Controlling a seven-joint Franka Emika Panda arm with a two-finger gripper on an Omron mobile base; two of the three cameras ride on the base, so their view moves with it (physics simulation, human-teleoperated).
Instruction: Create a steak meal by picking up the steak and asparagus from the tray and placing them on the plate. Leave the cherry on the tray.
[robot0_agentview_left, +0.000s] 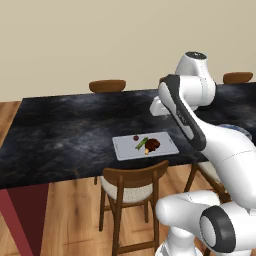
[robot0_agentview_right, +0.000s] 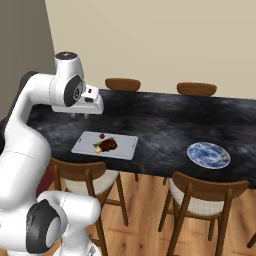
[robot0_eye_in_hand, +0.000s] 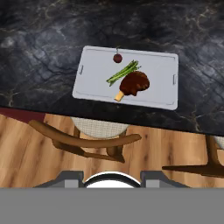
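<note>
The grey-white tray (robot0_agentview_left: 125, 150) (robot0_agentview_right: 127, 145) (robot0_eye_in_hand: 162, 65) lies near the front edge of the dark marble table. On it rest the reddish-brown steak (robot0_agentview_left: 152, 145) (robot0_agentview_right: 108, 145) (robot0_eye_in_hand: 134, 83), the green asparagus (robot0_agentview_left: 141, 144) (robot0_eye_in_hand: 122, 72) touching the steak's side, and the small dark cherry (robot0_agentview_left: 136, 137) (robot0_agentview_right: 102, 135) (robot0_eye_in_hand: 117, 57) a little apart. The blue patterned plate (robot0_agentview_right: 208, 154) sits empty, well to the right of the tray. My gripper (robot0_agentview_left: 159, 114) (robot0_agentview_right: 80, 116) hovers high up on my side of the tray, open and holding nothing.
The dark marble table (robot0_agentview_left: 65, 135) (robot0_agentview_right: 165, 120) spans both base views. A wooden chair (robot0_agentview_left: 132, 185) (robot0_agentview_right: 82, 175) stands tucked under the edge just in front of the tray, another chair (robot0_agentview_right: 202, 190) in front of the plate. Chair backs (robot0_agentview_right: 122, 84) (robot0_agentview_right: 196, 88) line the far side.
</note>
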